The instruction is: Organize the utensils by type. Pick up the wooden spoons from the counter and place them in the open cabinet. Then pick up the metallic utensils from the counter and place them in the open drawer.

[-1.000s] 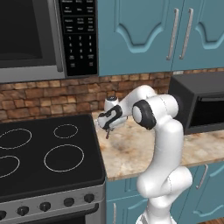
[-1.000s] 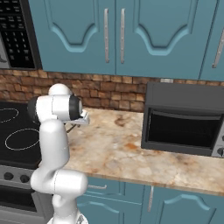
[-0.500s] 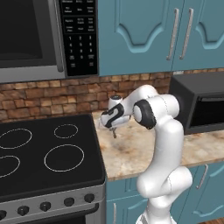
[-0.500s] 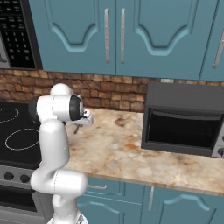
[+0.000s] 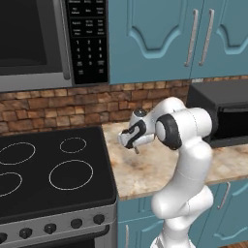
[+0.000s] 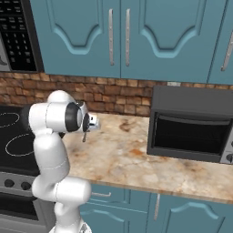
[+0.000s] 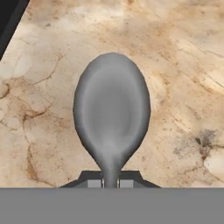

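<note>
- We see even, flat rendered light in all three views, no single obvious source, nothing dim.
- Shadows are faint: only a soft dark patch on the counter (image 5: 155,167) under the arm in the left base view.
- No hard glare. We get mild sheen on the white arm shells and the cabinet handles (image 6: 119,36).
- Hand view is soft up close: the dark-grey spoon (image 7: 112,111) has smooth blurred shading, and the stone texture looks stretched and pixelated.
- Base views are sharp enough, with slight aliasing on brick edges. We see no edge distortion.
</note>
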Available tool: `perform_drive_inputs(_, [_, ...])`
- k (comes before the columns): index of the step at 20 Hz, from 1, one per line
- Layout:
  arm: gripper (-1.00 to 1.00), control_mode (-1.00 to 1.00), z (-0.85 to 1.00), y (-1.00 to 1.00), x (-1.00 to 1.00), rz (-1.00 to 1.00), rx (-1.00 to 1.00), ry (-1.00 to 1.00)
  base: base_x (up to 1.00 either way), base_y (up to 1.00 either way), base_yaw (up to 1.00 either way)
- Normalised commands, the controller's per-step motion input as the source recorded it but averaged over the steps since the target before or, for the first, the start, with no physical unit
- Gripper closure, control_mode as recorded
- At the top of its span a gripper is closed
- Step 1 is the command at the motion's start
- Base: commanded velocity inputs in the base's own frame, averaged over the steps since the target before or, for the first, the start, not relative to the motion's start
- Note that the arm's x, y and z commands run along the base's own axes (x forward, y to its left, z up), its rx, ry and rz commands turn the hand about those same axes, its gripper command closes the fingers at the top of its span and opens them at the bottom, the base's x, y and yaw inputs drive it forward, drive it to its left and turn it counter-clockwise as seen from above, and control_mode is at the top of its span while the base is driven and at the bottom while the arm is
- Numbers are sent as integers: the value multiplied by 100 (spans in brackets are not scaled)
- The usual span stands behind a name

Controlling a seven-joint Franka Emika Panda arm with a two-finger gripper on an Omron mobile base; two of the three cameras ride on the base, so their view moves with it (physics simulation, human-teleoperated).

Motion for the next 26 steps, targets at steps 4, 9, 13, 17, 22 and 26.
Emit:
perform_drive_inputs(4, [100,-100,38,-16,-64,7,0,-4,0,0,0])
perform_drive_inputs(9, [100,-100,77,-21,-45,4,0,0,0,0,0])
perform_drive_inputs(13, [100,-100,89,-23,-31,4,0,0,0,0,0])
perform_drive_inputs(17, [100,-100,53,-18,-31,8,-2,0,0,0,0])
perform_drive_inputs(22, [100,-100,49,-18,-34,10,-3,0,0,0,0])
perform_drive_inputs(26, [100,-100,62,-18,-38,11,-5,0,0,0,0])
